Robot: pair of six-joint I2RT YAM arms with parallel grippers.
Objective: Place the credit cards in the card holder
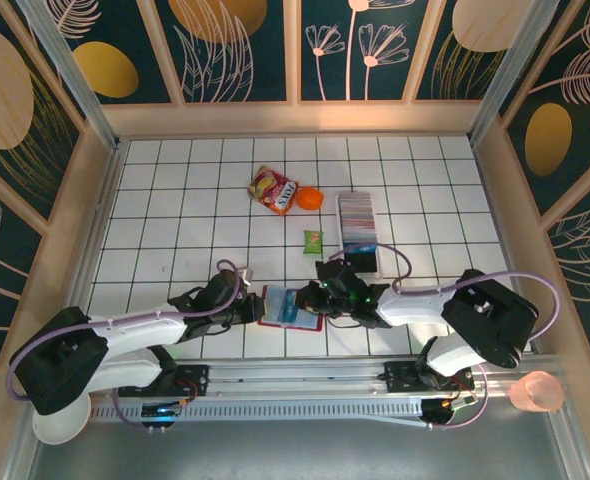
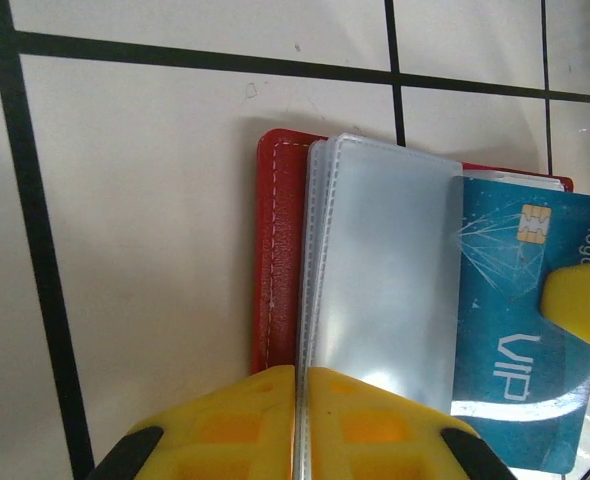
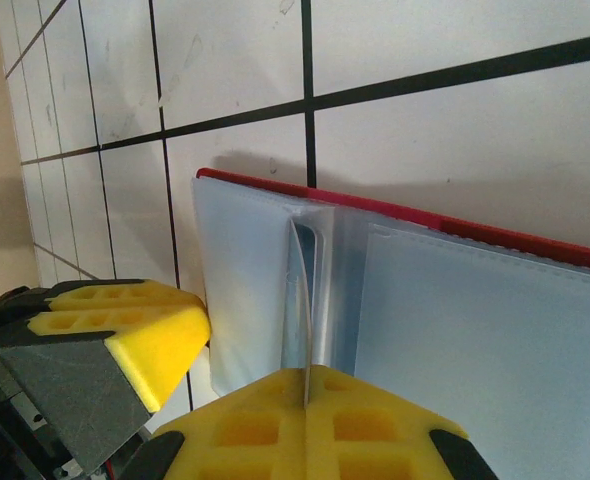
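The red card holder lies open near the table's front edge, its clear inner sleeves up. My left gripper is shut on the edge of one clear sleeve at the holder's left side. My right gripper is shut on a blue credit card marked VIP. Seen edge-on, this card stands at the mouth of a sleeve pocket. More credit cards are stacked in a white tray behind.
A red-and-yellow snack packet, an orange object and a small green packet lie toward the back. A dark object sits by the tray's near end. Wooden walls enclose the tiled table.
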